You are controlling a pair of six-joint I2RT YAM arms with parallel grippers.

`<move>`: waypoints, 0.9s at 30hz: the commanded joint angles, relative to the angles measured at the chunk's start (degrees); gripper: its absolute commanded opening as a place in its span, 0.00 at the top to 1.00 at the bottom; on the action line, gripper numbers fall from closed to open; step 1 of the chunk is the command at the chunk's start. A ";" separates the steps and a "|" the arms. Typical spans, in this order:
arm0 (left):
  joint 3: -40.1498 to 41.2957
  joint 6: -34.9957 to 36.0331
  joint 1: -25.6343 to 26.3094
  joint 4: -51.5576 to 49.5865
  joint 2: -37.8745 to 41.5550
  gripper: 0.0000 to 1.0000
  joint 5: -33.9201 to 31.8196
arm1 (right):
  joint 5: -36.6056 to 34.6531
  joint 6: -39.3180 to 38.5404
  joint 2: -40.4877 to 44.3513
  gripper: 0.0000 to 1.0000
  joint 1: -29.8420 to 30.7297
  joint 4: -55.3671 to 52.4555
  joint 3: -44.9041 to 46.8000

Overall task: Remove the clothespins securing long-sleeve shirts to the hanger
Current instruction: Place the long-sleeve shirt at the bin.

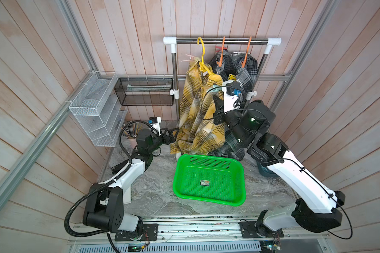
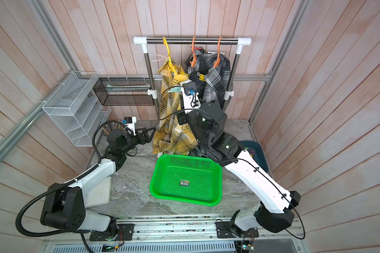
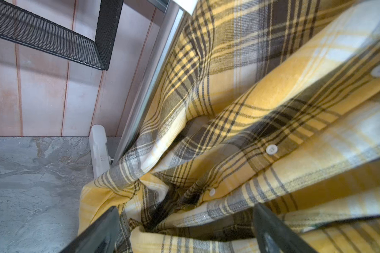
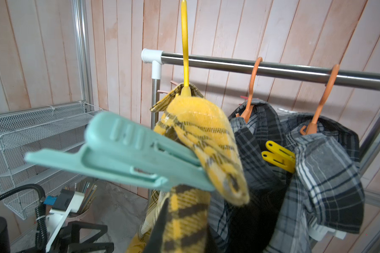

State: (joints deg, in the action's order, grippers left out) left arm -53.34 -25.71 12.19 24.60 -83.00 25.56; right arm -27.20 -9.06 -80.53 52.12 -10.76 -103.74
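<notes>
White-black arms (image 1: 294, 173), black cables (image 1: 75, 210)

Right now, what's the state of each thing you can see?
teal clothespin: clipped on the yellow shirt.
yellow clothespin: clipped on a grey shirt.
yellow shirt: hanging, hem on table.
green basket: empty apart from a sticker.
left end effector: open.
right end effector: shut.

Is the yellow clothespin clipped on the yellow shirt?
No, the yellow clothespin is clipped on a grey shirt.
</notes>
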 commanded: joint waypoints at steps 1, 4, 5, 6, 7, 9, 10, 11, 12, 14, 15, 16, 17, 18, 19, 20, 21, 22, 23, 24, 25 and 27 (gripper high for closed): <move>-2.19 1.49 -0.36 -1.14 -1.59 0.04 -0.33 | -0.39 2.57 3.28 1.00 0.35 2.22 2.61; -2.20 2.14 -0.50 -1.13 -2.59 0.04 -0.89 | 0.52 4.28 5.37 1.00 0.37 -0.52 5.24; -2.14 2.35 -0.65 -1.05 -2.98 0.03 -0.91 | 0.76 4.80 6.08 1.00 0.35 -1.63 6.10; -2.23 2.45 -0.75 -1.05 -3.26 0.04 -0.97 | 1.42 5.40 6.84 1.00 0.36 -2.74 6.89; -2.21 2.59 -0.78 -0.96 -3.69 0.03 -1.01 | 2.09 5.86 7.44 1.00 0.42 -3.57 7.69; -2.25 2.54 -0.85 -0.44 -4.80 0.03 -0.62 | 3.71 7.04 8.62 1.00 0.35 -5.42 9.46; -2.32 2.49 -0.85 -0.20 -5.18 0.03 -0.40 | 4.45 7.53 9.04 1.00 0.35 -6.21 10.17; -2.32 2.50 -0.88 0.33 -5.84 0.03 0.24 | 5.75 8.25 9.54 1.00 0.35 -7.03 10.95; -2.09 2.36 -0.88 1.28 -6.36 0.03 0.81 | 7.15 8.98 10.26 1.00 0.35 -7.63 12.07; -1.36 2.24 -0.93 3.67 -7.34 0.03 2.19 | 8.56 10.20 11.65 1.00 0.35 -7.70 13.87; -0.95 2.33 -0.92 4.95 -7.86 0.03 2.94 | 9.15 10.96 12.81 1.00 0.35 -7.39 15.31; -0.74 2.34 -0.91 5.86 -8.22 0.03 3.72 | 9.53 11.29 13.65 1.00 0.35 -7.14 16.05; -0.50 2.34 -0.90 6.93 -8.61 0.03 4.69 | 10.40 11.71 14.90 1.00 0.35 -6.92 17.38; -0.28 2.34 -0.86 8.04 -9.06 0.03 5.62 | 11.61 12.16 15.90 1.00 0.36 -6.69 18.23; -0.06 2.33 -0.91 8.80 -9.40 0.03 6.25 | 12.48 12.52 16.77 1.00 0.35 -6.56 18.94; -0.01 2.34 -0.92 9.64 -9.84 0.03 6.87 | 13.72 12.94 17.53 1.00 0.39 -6.46 19.61; -0.01 2.25 -0.91 10.40 -10.30 0.03 7.35 | 15.12 13.33 18.35 1.00 0.31 -6.42 20.07; 0.03 2.17 -0.93 11.02 -10.82 0.03 7.63 | 16.49 13.49 18.92 1.00 0.35 -6.60 20.46; 0.01 2.03 -0.92 11.71 -11.37 0.03 7.74 | 18.01 13.66 19.51 1.00 0.36 -6.83 20.80; 0.03 2.05 -0.86 12.33 -12.04 0.03 7.75 | 19.60 13.72 20.14 1.00 0.35 -6.89 21.10; -0.21 2.32 -0.91 12.78 -12.68 0.03 7.75 | 20.76 13.77 20.68 1.00 0.35 -6.98 21.28; -1.06 2.71 -0.93 12.85 -13.96 0.03 7.40 | 22.60 13.78 21.62 1.00 0.35 -7.16 21.40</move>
State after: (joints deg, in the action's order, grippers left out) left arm -54.04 -24.51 11.53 34.83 -95.02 31.55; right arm -10.02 3.44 -61.10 52.14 -20.53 -82.32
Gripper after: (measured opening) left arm 0.967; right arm 0.155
